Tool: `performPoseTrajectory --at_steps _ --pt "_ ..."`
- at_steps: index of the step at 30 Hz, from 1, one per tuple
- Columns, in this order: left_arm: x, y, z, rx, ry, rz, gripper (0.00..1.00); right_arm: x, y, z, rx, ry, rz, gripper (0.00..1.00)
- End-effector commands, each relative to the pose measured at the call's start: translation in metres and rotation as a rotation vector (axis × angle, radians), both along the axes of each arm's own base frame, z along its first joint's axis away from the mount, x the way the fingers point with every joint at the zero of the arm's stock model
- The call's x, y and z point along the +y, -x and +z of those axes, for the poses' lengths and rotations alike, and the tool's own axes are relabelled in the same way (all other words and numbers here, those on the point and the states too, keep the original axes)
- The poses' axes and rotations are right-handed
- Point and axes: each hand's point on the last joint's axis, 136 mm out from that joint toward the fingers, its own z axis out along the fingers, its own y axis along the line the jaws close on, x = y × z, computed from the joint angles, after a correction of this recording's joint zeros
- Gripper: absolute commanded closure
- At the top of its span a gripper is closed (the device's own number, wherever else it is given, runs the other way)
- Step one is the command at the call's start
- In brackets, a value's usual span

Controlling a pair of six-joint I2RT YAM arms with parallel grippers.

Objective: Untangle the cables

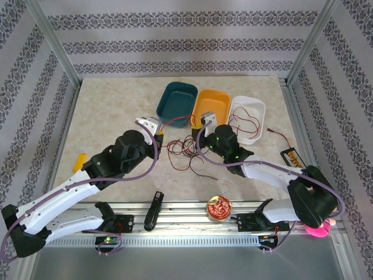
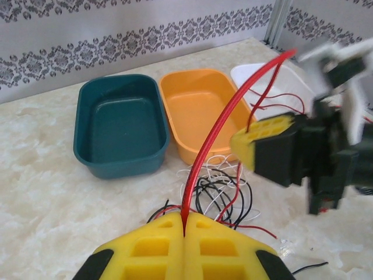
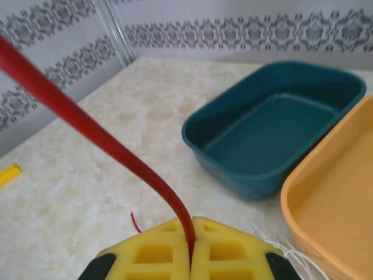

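Red, black and white cables (image 1: 185, 149) lie in a loose tangle on the pale marble-patterned worktop (image 1: 105, 111), just in front of the orange bin (image 1: 211, 105) and between the two arms. From above, the thin strands overlap so closely that single wires cannot be followed. More red wire loops inside the white bin (image 1: 247, 98), and one strand lies outside it on the right.

One red strand (image 1: 178, 121) stretches between the left gripper (image 1: 156, 129) and the right gripper (image 1: 205, 121). The overhead camera leaves both grips hard to read. The left wrist camera shows its yellow jaws pressed together on the red strand (image 2: 215, 134), which arcs up and right then bends back down into the blurred right gripper's jaws. The tangle (image 2: 221, 192) sits just beyond the jaws. The right wrist camera shows its own jaws likewise clamped on the red strand (image 3: 87, 125), which runs up and left out of frame. A few white wires (image 3: 285, 251) show at the bottom right.

The teal bin (image 1: 175, 102) stands left of the orange one. Near the right edge lies a black pack (image 1: 293, 156) with yellow lettering too small to read. A round red-and-gold tin (image 1: 218, 208) and a black tool (image 1: 154, 210) rest by the front rail, and a yellow piece (image 1: 78, 161) lies at the left.
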Motion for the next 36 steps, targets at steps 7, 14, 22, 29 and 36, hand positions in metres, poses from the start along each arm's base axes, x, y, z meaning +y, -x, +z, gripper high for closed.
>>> performPoseTrajectory --at_steps 7,14,22,29,36 --pt "-0.017 -0.015 -0.029 0.056 0.039 0.007 1.0 -0.019 0.021 0.05 0.038 -0.076 -0.031 0.95" --pt "-0.043 -0.023 -0.065 0.142 0.027 -0.04 0.96 -0.052 0.025 0.081 0.092 -0.116 -0.146 1.0" --pt "-0.07 -0.026 -0.083 0.195 0.092 -0.11 0.55 -0.088 0.031 0.115 0.098 -0.133 -0.238 1.0" --pt "-0.061 -0.03 -0.062 0.122 0.156 -0.066 0.21 -0.115 0.037 0.137 0.105 -0.071 -0.314 1.0" --pt "-0.023 -0.029 -0.047 0.034 0.194 0.077 0.0 -0.125 0.053 0.17 0.098 -0.071 -0.308 1.0"
